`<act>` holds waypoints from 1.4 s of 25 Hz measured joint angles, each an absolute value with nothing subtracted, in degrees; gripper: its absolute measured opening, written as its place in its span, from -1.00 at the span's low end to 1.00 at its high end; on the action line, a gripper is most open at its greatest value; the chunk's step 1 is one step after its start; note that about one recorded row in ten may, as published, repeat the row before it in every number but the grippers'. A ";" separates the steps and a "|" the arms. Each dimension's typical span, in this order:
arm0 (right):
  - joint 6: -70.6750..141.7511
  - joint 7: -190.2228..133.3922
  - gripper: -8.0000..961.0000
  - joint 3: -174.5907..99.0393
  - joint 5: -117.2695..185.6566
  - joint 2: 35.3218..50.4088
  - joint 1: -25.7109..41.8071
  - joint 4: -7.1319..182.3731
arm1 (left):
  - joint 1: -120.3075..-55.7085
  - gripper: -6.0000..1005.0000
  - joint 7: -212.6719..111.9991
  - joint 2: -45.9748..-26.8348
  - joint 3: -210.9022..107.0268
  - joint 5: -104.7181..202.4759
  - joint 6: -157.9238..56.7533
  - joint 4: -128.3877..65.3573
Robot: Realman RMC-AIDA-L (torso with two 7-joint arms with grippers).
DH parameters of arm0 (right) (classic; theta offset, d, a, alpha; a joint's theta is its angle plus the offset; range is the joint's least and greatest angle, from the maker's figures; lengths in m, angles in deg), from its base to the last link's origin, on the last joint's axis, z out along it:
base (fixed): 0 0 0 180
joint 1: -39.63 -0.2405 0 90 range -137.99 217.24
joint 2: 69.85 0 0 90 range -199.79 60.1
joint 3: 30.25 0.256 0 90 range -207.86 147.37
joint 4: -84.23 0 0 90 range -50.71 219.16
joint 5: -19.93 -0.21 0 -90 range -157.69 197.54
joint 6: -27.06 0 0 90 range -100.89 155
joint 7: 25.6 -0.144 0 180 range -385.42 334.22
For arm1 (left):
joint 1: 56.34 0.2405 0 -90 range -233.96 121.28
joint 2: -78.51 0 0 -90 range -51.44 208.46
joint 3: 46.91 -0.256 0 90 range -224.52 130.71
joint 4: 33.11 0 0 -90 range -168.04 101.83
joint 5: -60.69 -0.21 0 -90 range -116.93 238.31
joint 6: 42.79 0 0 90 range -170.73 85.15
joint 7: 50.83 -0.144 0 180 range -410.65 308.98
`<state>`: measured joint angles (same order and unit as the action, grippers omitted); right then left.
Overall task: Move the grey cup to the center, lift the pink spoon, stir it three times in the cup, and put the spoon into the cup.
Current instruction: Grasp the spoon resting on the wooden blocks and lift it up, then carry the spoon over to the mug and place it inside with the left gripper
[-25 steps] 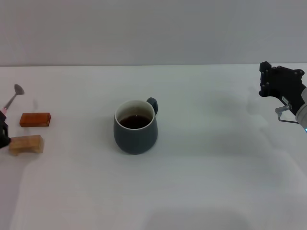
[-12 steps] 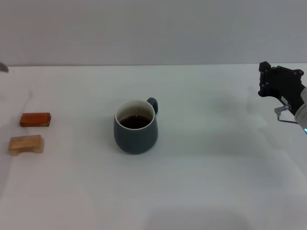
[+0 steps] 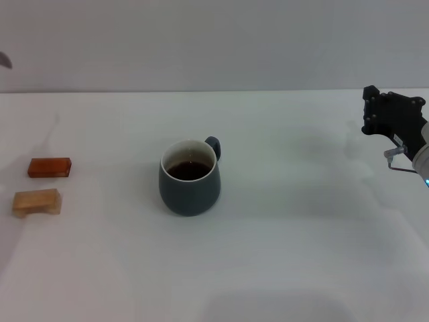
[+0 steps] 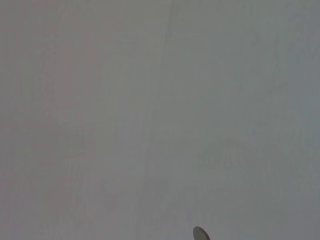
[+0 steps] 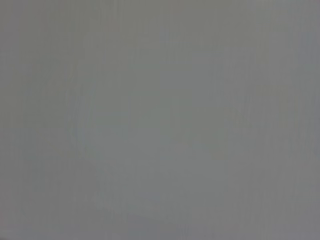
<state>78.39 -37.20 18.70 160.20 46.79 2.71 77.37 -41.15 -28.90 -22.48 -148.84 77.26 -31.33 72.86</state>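
The grey cup (image 3: 190,177) stands upright in the middle of the table, with dark brown liquid inside and its handle to the back right. Of the pink spoon, only the grey metal bowl (image 3: 5,60) shows, high in the air at the far left edge of the head view. The bowl also shows in the left wrist view (image 4: 201,234). The pink handle and my left gripper are out of view past that edge. My right gripper (image 3: 370,111) hovers at the far right, well away from the cup.
A reddish-brown block (image 3: 49,167) and a pale wooden block (image 3: 37,202) lie at the table's left side. The white table (image 3: 288,235) spreads around the cup. The right wrist view shows only a plain grey surface.
The spoon has risen from beside the blocks up to the top left edge. My left gripper has left the head view. The cup and right arm have not moved.
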 joint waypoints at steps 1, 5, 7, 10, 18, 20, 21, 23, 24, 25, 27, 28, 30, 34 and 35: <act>78.38 -37.20 -0.96 18.71 160.20 46.79 2.71 77.37 | -41.15 -0.70 -28.90 -22.48 -148.84 77.26 -31.33 72.86; 78.39 -37.20 -0.96 18.80 160.19 46.79 2.71 77.29 | -44.28 -0.70 -42.76 -22.66 -144.41 89.43 -20.33 77.32; 78.38 -37.20 -0.96 18.83 160.19 46.79 2.71 77.26 | -44.28 -0.70 -42.76 -22.66 -144.41 89.43 -20.33 77.32; 78.40 -37.20 -0.96 18.94 160.16 46.80 2.71 77.18 | -48.00 -0.70 -70.09 -28.53 -134.79 110.74 -7.08 77.15; 78.44 -37.20 -0.96 19.33 160.13 47.06 2.99 76.85 | -54.10 -0.70 -92.54 -39.29 -118.03 124.60 15.55 74.85; 78.44 -37.20 -0.96 19.33 160.13 47.09 3.03 76.87 | -54.35 -0.70 -92.89 -39.33 -117.87 124.74 16.45 74.90; 78.44 -37.20 -0.96 19.33 160.13 47.10 3.10 76.72 | -54.35 -0.70 -92.89 -39.33 -117.87 124.74 16.45 74.90; 78.44 -37.20 -0.96 19.33 160.13 47.11 3.22 76.54 | -55.79 -0.70 -93.38 -39.36 -117.45 124.45 19.85 75.08; 78.44 -37.20 -0.96 19.33 160.13 47.12 3.25 76.51 | -56.51 -0.70 -93.49 -39.38 -117.33 124.22 21.31 75.07; 78.44 -37.20 -0.96 19.33 160.13 47.12 3.25 76.53 | -57.15 -0.70 -93.50 -39.39 -117.26 123.84 22.63 74.98; 78.44 -37.21 -0.96 19.33 160.13 47.18 3.29 76.48 | -58.42 -0.70 -93.50 -39.38 -117.30 122.50 25.16 74.88; 78.43 -37.20 -0.96 19.32 160.13 47.25 3.32 76.45 | -59.15 -0.70 -93.50 -39.39 -117.43 121.46 26.59 74.87; 78.42 -37.20 -0.96 19.32 160.14 47.40 3.35 76.43 | -60.84 -0.70 -93.43 -39.43 -117.71 119.64 29.35 74.81; 78.42 -37.21 -0.96 19.32 160.34 47.54 3.46 76.40 | -63.35 -0.70 -93.37 -39.43 -117.86 118.29 32.69 74.62; 78.42 -37.21 -0.96 19.32 160.34 47.54 3.46 76.40 | -63.66 -0.70 -93.37 -39.44 -117.91 118.07 33.08 74.62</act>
<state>78.42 -37.21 19.32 160.34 47.54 3.46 76.40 -63.66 -93.37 -39.44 -117.91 118.07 33.08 74.62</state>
